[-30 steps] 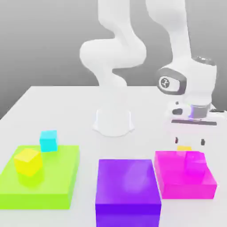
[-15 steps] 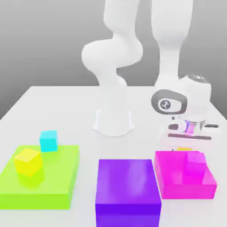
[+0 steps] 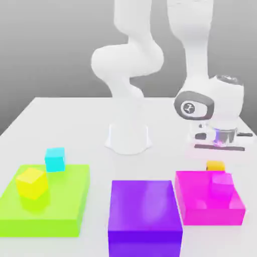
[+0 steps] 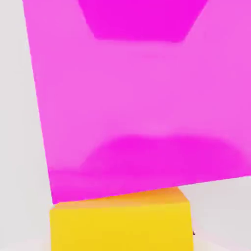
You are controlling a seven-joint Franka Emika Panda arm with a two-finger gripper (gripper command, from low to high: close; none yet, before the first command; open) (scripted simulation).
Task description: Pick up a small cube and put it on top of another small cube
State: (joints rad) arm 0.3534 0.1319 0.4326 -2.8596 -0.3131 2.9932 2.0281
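Three big flat blocks lie on the white table [image 3: 75, 120], and none of them is a real container, only slabs that carry things. The lime-green slab [image 3: 65, 201], widest of them, bears a lemon-yellow cube [image 3: 32, 182] on its top. A cyan cube [image 3: 55, 159] sits at its far edge, though I cannot tell whether it rests on the slab or just behind it. The purple block [image 3: 144, 211] in the middle has nothing on it. The magenta block [image 3: 201, 206] at the exterior view's right carries a little magenta cube [image 3: 222, 183]. Just behind that block's far edge, directly under my gripper [image 3: 216, 156], is the small cube [image 3: 215, 165]. It is orange-yellow and glossy, and it looms close in the hand view [image 4: 120, 225]. My fingers are drawn together on it, as far as I can judge, pinching its two opposite flat sides. I expect it to be light and rigid but slick, so a centred, square hold on the faces should keep it from twisting or squirting out as I carry it.
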